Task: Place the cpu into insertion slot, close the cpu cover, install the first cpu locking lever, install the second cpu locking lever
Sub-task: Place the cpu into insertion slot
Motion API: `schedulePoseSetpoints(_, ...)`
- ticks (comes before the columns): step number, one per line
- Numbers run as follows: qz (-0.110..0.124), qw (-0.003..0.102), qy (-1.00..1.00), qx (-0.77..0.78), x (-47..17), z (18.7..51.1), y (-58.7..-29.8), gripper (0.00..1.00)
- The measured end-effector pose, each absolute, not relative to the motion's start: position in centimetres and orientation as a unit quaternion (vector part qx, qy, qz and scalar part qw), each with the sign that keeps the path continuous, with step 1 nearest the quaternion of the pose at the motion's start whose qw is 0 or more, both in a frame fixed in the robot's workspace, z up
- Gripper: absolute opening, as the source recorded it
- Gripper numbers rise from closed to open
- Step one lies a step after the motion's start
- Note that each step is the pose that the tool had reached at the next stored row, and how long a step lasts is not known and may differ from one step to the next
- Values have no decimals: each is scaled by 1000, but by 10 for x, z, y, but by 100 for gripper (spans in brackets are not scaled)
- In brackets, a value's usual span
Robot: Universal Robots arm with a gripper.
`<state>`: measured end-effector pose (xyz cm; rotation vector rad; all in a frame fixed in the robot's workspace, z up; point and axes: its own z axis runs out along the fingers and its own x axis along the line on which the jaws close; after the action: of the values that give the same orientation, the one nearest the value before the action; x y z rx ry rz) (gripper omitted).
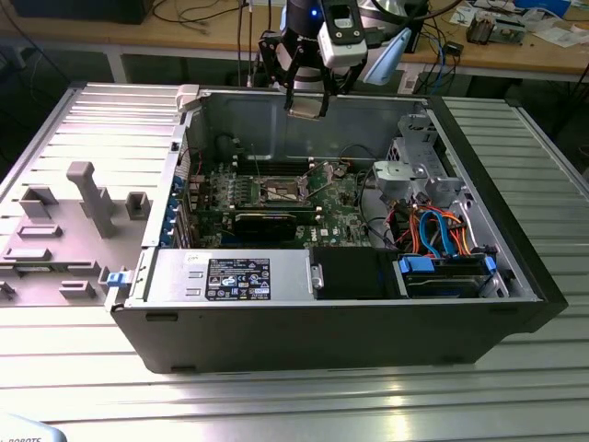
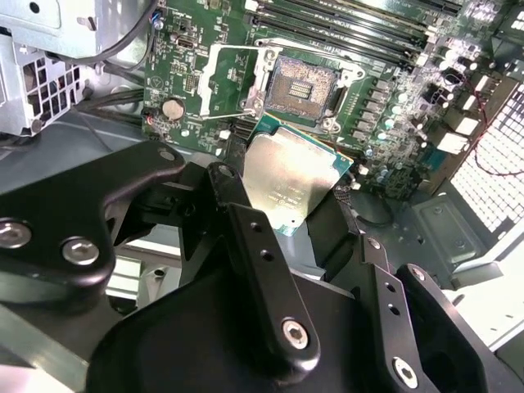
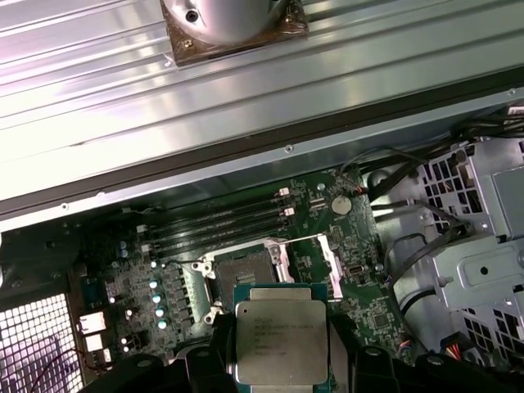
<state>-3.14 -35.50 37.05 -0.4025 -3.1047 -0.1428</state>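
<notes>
My gripper [image 1: 306, 92] hangs above the open computer case, near its back wall, shut on the cpu [image 1: 306, 105]. In both wrist views the cpu [image 2: 291, 184] [image 3: 282, 340], a flat square chip with a silver-grey top, sits between the black fingers [image 2: 254, 246]. Well below it on the green board lies the insertion slot [image 2: 303, 86] [image 3: 244, 270] [image 1: 283, 191], its dark centre bare. The cpu cover [image 2: 206, 80] [image 3: 329, 255], a thin silvery frame, is swung open beside the slot.
Long memory slots [image 3: 217, 225] run beside the slot. A long black card [image 1: 267, 224] lies across the board. A metal drive cage with orange and blue cables [image 1: 442, 230] fills the case on the exterior view's right. A grey fixture [image 1: 83, 212] stands outside on the exterior view's left.
</notes>
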Motion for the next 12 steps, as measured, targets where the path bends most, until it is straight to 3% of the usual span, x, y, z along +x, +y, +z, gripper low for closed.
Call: schedulePoseSetpoints(12,-46,3,-988,-150,-31,370,-355,55)
